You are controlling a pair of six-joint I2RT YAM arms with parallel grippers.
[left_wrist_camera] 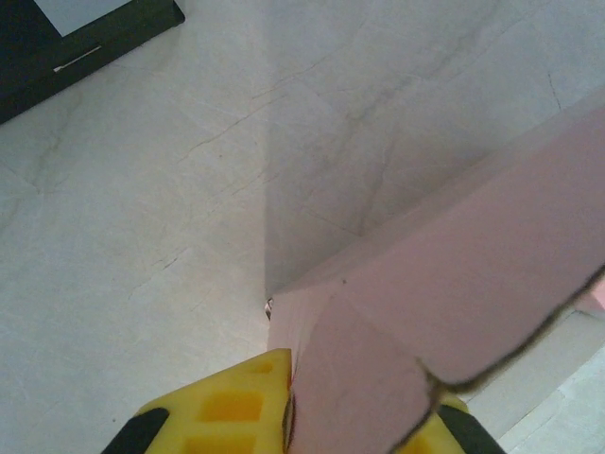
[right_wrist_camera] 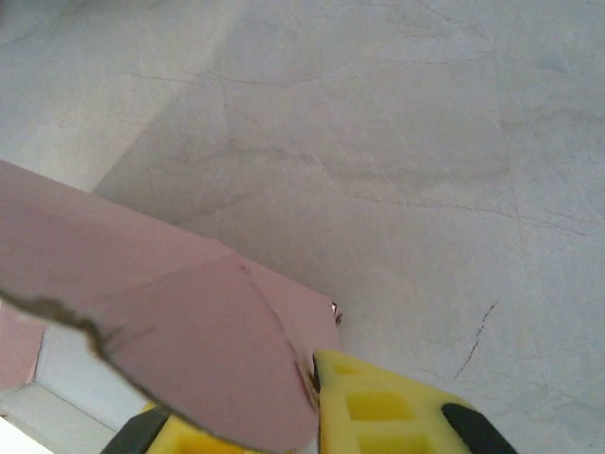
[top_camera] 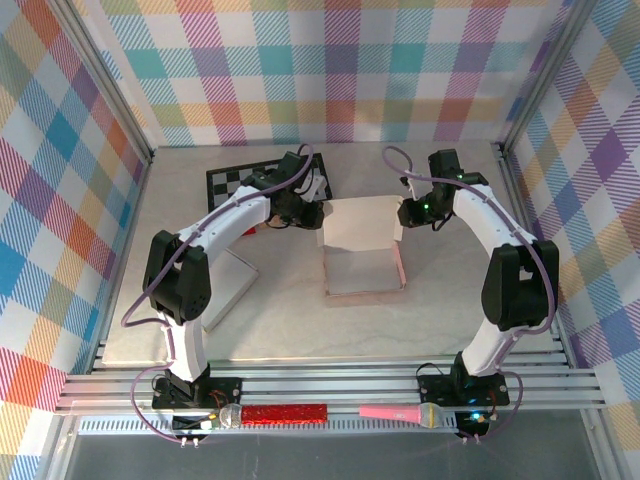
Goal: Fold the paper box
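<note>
At the near edge, a red microphone and a pink microphone are seen lying on the metal rail between the two arm bases. Just beyond, on the pale desk, a flat white sheet is laid beside the left arm.

The paper box is placed at the middle of the desk, between the two arms. Its bottom lies flat, its far wall is raised upright, and a low pink side runs along its right edge.

At the far left corner of the box, the left gripper is closed on a pink flap. In the left wrist view, the flap is pinched between the yellow fingers. At the far right corner, the right gripper is likewise clamped on a flap, which is caught against its yellow fingers in the right wrist view.

Farther back on the left, a black-and-white checkerboard is laid flat, partly covered by the left arm. The desk is enclosed by walls of pastel plaid.
</note>
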